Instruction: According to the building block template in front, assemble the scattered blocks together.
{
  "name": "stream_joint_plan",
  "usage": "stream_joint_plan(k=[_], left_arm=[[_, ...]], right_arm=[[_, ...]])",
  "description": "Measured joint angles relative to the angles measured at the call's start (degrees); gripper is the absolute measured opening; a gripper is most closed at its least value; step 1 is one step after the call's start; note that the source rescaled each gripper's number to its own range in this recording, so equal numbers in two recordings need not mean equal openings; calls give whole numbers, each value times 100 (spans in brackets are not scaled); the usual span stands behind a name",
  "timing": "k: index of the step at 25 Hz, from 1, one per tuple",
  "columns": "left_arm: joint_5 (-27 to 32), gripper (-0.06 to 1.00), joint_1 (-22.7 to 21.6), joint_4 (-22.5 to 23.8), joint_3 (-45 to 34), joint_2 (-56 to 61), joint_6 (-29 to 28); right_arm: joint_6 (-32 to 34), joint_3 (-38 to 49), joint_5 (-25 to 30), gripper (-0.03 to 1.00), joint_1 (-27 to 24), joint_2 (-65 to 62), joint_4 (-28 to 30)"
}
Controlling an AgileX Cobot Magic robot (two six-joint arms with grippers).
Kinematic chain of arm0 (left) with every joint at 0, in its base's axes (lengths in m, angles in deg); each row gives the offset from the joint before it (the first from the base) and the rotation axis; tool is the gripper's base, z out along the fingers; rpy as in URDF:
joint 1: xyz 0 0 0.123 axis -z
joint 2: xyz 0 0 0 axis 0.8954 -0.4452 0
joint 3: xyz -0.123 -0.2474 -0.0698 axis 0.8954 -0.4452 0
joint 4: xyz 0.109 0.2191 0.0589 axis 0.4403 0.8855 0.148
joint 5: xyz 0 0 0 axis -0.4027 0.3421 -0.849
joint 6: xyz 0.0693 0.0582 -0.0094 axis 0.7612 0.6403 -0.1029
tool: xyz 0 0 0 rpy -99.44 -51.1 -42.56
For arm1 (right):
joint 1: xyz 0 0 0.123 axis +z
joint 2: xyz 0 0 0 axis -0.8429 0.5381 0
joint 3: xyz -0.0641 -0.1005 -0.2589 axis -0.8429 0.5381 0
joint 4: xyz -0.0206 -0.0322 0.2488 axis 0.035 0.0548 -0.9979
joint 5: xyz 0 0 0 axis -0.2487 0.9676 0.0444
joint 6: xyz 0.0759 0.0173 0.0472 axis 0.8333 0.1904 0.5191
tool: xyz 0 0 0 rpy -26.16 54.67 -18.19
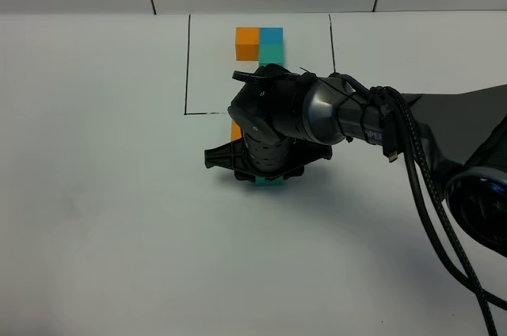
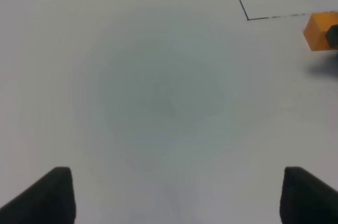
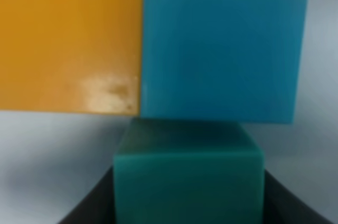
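On the left, the left gripper point(image 2: 171, 195) is held spread wide over bare white table point(image 1: 95, 193), nothing between its dark fingertips. Toward the middle, an orange cube point(image 1: 235, 130) is glimpsed at the wrist's edge, just below the drawn black frame point(image 1: 187, 66). Inside that frame the building block template point(image 1: 260, 43) is seen: orange and blue side by side, teal beneath the blue. Up close in the right wrist view, the blue cube point(image 3: 222, 44) is pressed against orange, and the teal-green cube point(image 3: 187, 182) is clamped by the right gripper point(image 1: 268, 183), touching the blue. The cubes are largely hidden overhead by the right arm point(image 1: 333, 114).
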Motion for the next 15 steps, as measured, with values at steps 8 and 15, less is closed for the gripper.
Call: stream_joint_plan(k=[8,15], left_arm=[[0,76,0,0,0,0,0],[0,76,-5,0,0,0,0]], right_arm=[[41,0,-46,3,0,7,88],[84,0,-70,3,0,9,150]])
